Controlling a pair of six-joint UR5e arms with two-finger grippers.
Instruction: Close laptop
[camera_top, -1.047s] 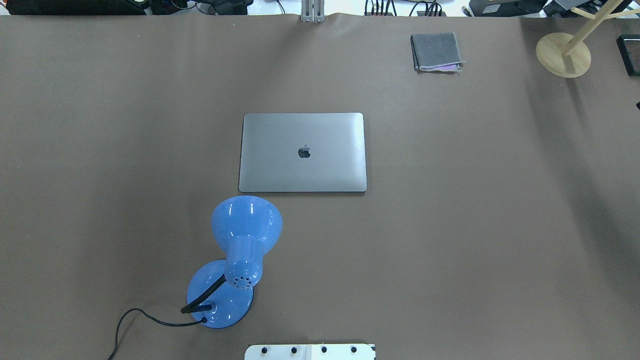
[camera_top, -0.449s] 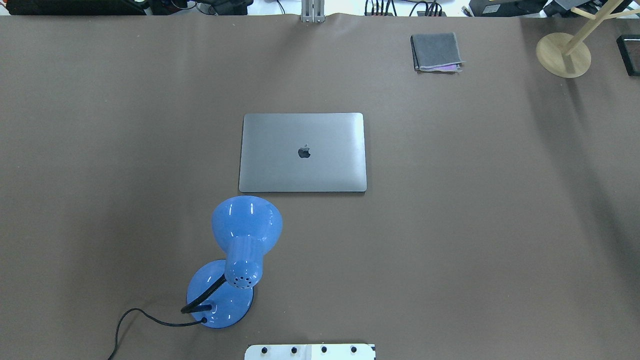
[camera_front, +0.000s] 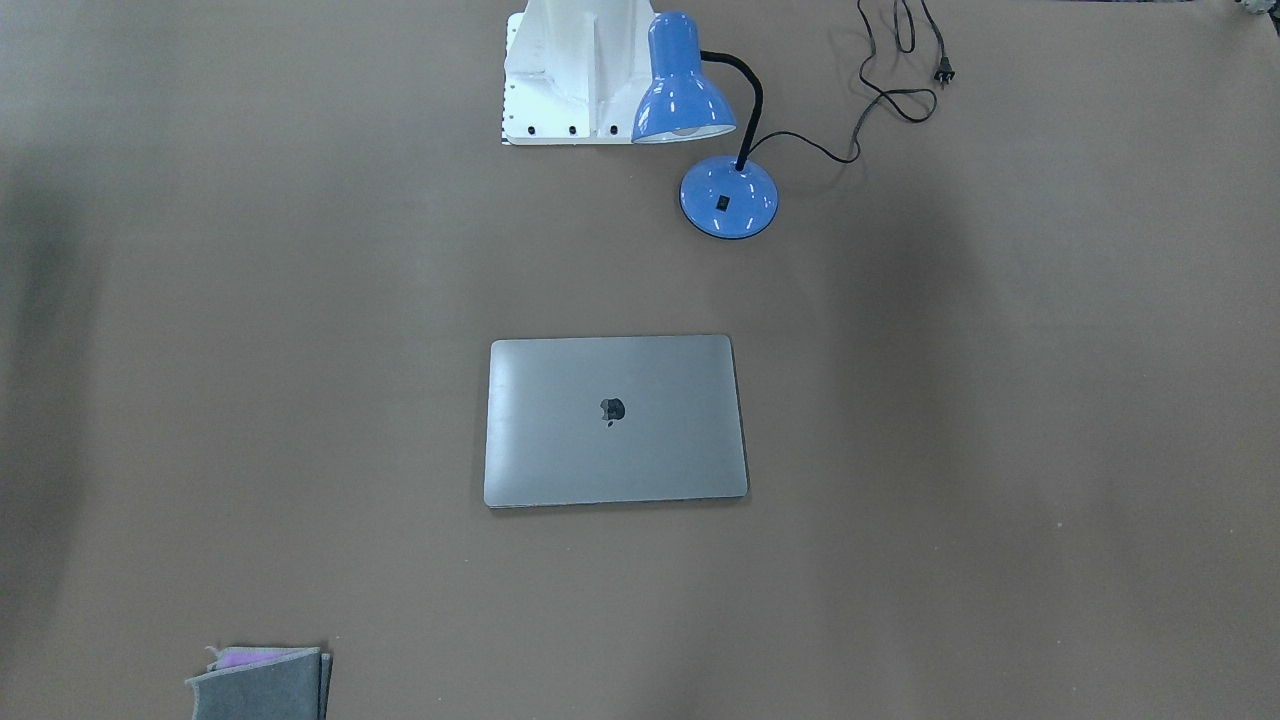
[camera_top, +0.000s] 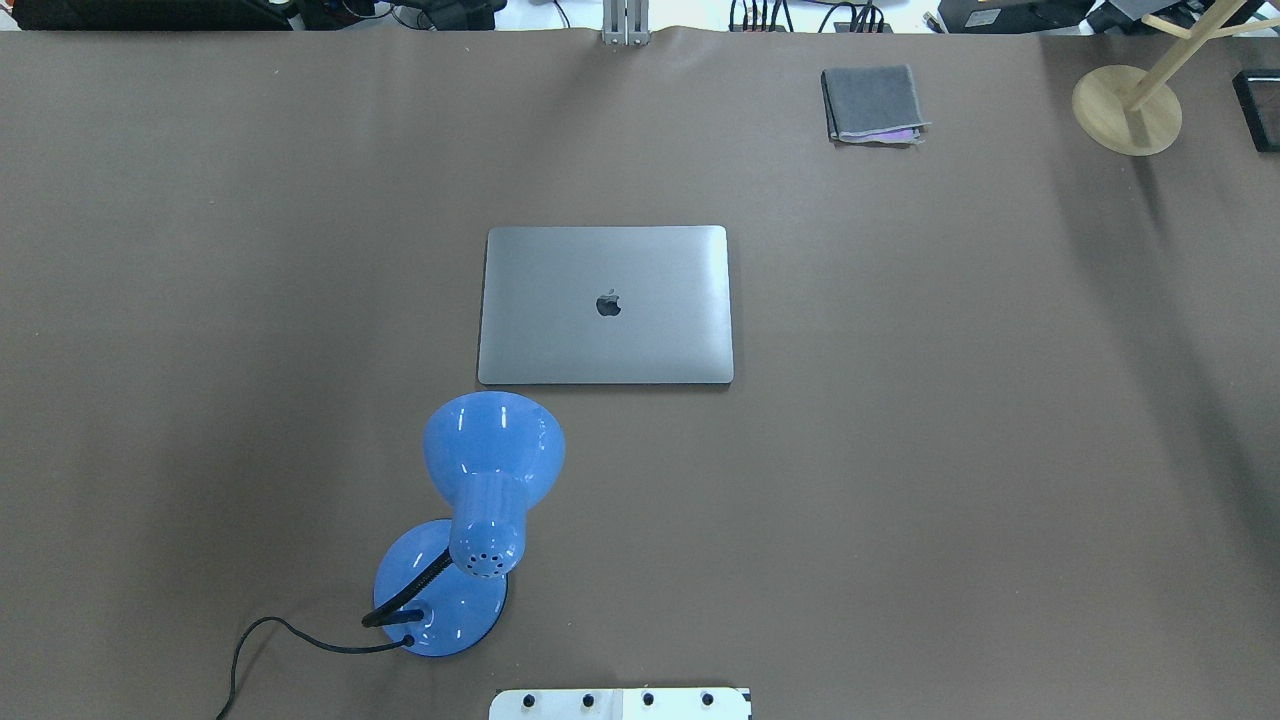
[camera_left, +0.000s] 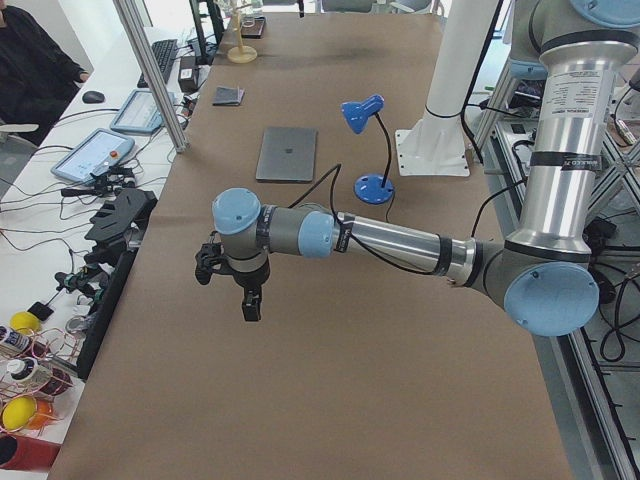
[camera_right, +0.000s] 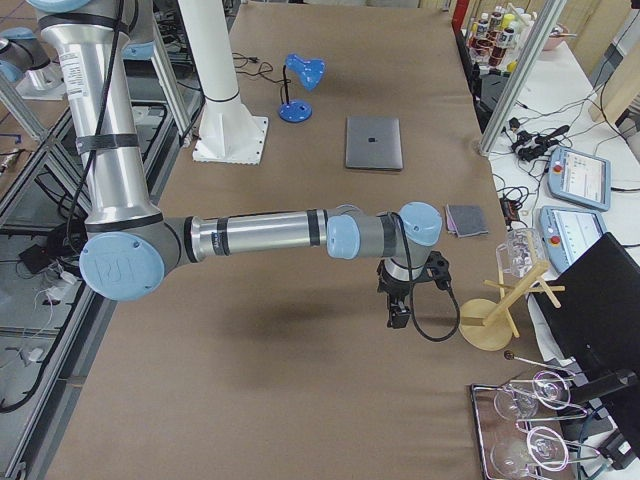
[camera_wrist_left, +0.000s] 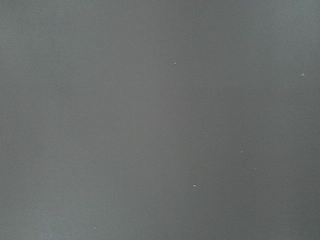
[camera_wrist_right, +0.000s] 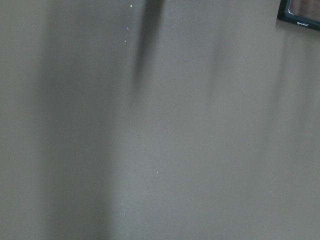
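Note:
The space-grey laptop (camera_top: 605, 304) lies flat in the middle of the brown table with its lid down and the dark apple logo facing up; it also shows in the front-facing view (camera_front: 615, 420), the left view (camera_left: 287, 153) and the right view (camera_right: 373, 142). Neither gripper is in the overhead or front-facing view. My left gripper (camera_left: 248, 300) hangs over the table's left end, far from the laptop. My right gripper (camera_right: 400, 308) hangs over the right end. I cannot tell whether either is open or shut. The left wrist view shows only bare table cover; the right one also shows the corner of a dark-framed object.
A blue desk lamp (camera_top: 480, 500) with a black cord stands near the robot base, left of the laptop's near edge. A folded grey cloth (camera_top: 872, 103) lies at the far right. A wooden stand (camera_top: 1127, 108) is at the far right corner.

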